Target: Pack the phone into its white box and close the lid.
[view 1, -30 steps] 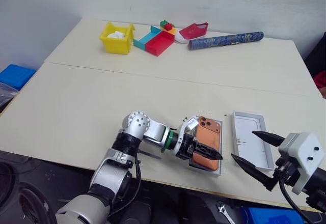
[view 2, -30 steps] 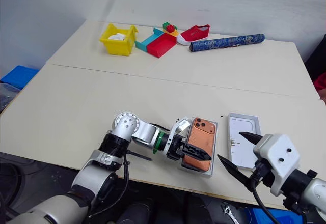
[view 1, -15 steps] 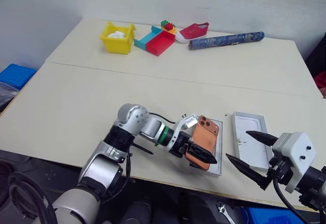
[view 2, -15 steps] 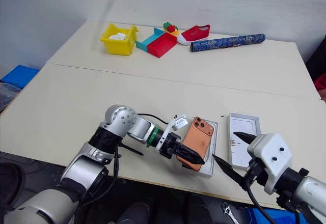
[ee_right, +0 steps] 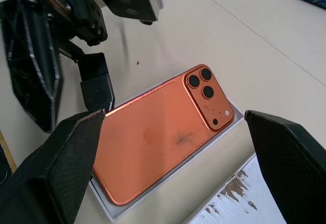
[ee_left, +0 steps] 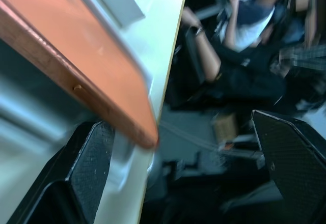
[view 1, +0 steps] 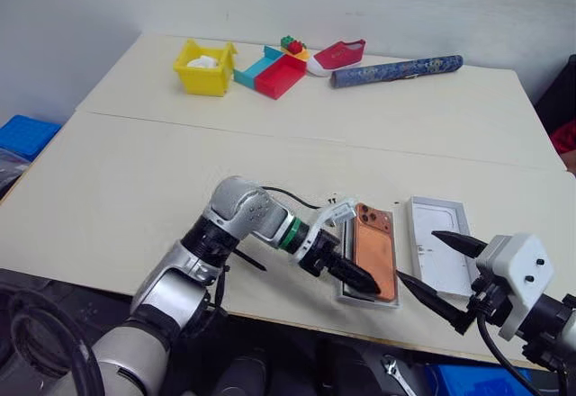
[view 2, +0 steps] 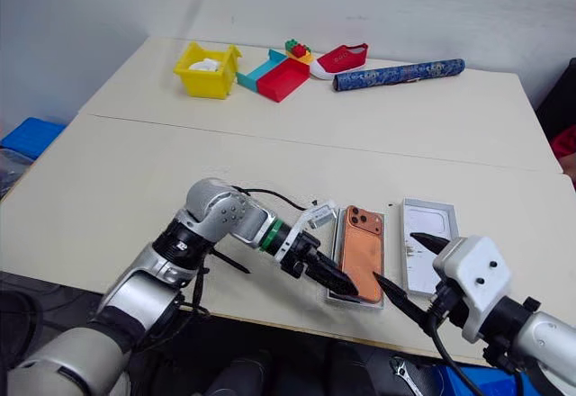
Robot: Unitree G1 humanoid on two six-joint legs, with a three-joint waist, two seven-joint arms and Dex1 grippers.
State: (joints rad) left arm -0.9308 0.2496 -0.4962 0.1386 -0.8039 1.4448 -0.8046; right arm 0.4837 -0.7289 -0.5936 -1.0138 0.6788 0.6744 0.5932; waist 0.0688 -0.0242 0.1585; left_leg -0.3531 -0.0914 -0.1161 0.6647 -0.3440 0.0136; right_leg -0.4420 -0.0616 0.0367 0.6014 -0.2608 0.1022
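Near table edge: phone covers white box floor (rim shows) | left claw open | right claw open

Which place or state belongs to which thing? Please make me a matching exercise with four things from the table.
Things:
1. phone
2. lid
3. yellow bin
4. blue patterned roll

Places or states:
A. far edge, at the robot's left
B. back up, lying in the white box
C. far edge, beside the red shoe
D. open side up, to the right of the phone

Pairs: 1-B, 2-D, 3-A, 4-C
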